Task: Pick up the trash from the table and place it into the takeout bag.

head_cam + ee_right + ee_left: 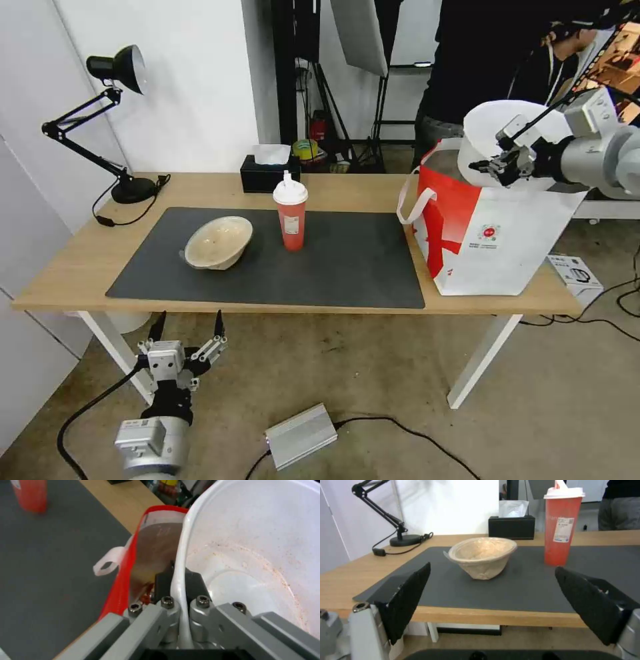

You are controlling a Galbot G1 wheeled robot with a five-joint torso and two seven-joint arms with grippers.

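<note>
The white bowl [507, 127] covers most of the takeout bag's [493, 233] mouth, hiding its inside. In the right wrist view the red cup [30, 495] is blurred and cut off by the frame. The small white box's [575, 273] print is too small to read.

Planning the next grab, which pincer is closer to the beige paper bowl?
Left. The left pincer is held open in front of the table's front edge facing the beige paper bowl; the right pincer is over the takeout bag.

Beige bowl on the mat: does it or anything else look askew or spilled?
Yes. The beige paper bowl sits upright on the dark mat, its opening facing up, its rim bent. The red cup stands upright; nothing has spilled. The right tool pinches the white bowl's rim, tilted, over the takeout bag.
</note>
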